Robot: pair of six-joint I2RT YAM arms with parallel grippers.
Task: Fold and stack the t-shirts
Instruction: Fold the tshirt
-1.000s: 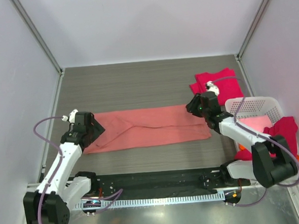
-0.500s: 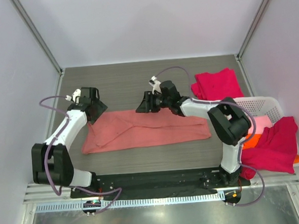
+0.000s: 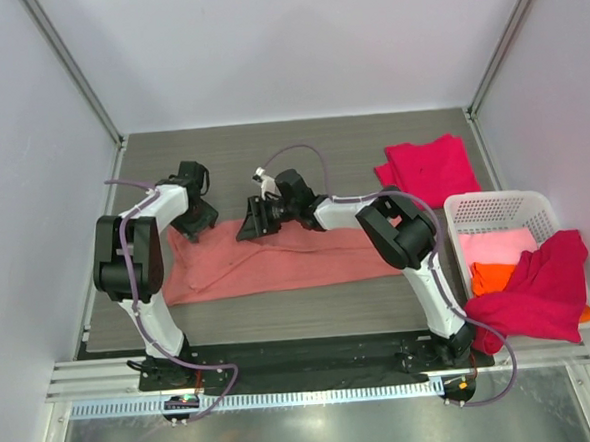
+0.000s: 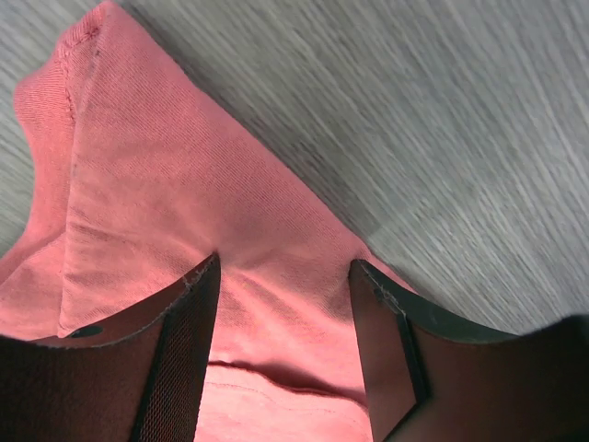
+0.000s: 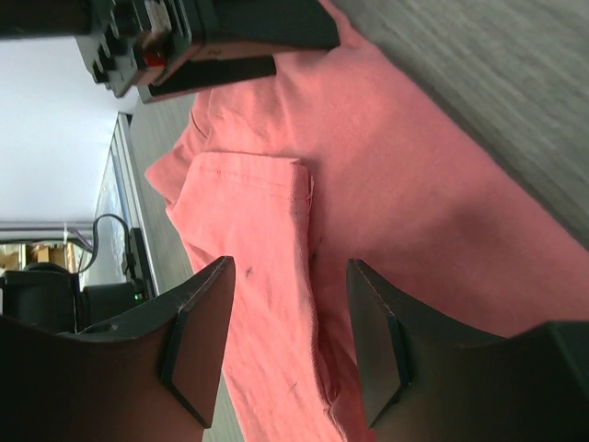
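A salmon-pink t-shirt (image 3: pixel 287 260) lies folded in a long strip across the table's middle. My left gripper (image 3: pixel 203 221) is open, low over the shirt's far left corner (image 4: pixel 175 193), its fingers (image 4: pixel 184 341) straddling the cloth. My right gripper (image 3: pixel 247 227) is open over the far edge of the strip, jaws either side of a folded sleeve hem (image 5: pixel 308 276). A crimson-red t-shirt (image 3: pixel 427 168) lies folded at the far right. In the white basket (image 3: pixel 495 207) lie light pink (image 3: pixel 497 246) and orange (image 3: pixel 489 276) shirts, with another crimson shirt (image 3: pixel 539 286) draped over its rim.
The left gripper's body (image 5: pixel 202 41) shows close ahead in the right wrist view. White walls enclose the table on three sides. A black rail (image 3: pixel 304 361) runs along the near edge between the arm bases.
Both arms have swung inward along the shirt's far edge: the left gripper from the left end to the far left corner, the right gripper from the right end to left of centre.
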